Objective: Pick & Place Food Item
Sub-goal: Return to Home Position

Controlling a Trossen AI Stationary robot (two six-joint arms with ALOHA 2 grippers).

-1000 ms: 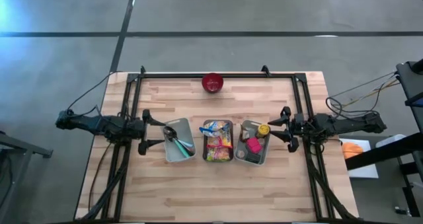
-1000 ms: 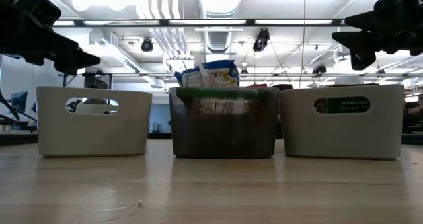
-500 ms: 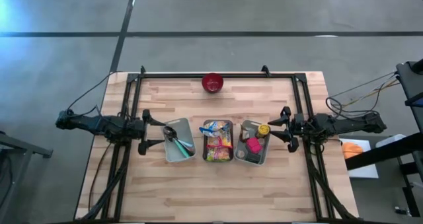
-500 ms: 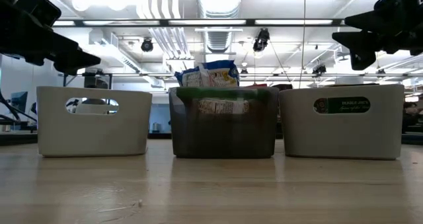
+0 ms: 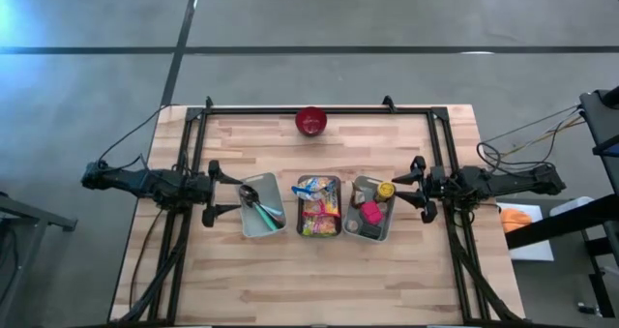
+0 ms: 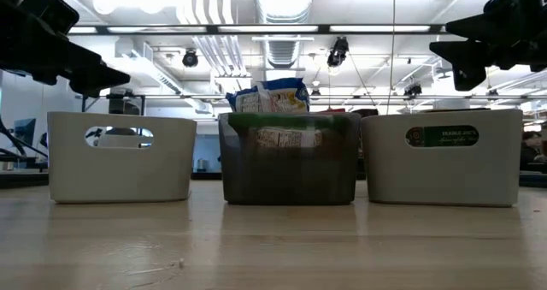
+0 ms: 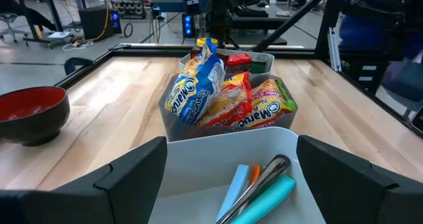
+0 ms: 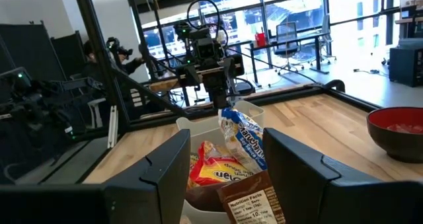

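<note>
Both arms out wide, fingers spread, nothing held.
You've got left gripper (image 5: 219, 190) at 9 o'clock, right gripper (image 5: 415, 188) at 3 o'clock; spoon (image 5: 253, 204) lies in left gray bin (image 5: 273, 190), noodle packets (image 5: 318, 210) in middle bin (image 6: 289, 174).

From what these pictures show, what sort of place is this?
Probably a robotics lab: the left arm and right arm flank a wooden table, exposed ducts run overhead, and an office chair stands beyond.
</note>
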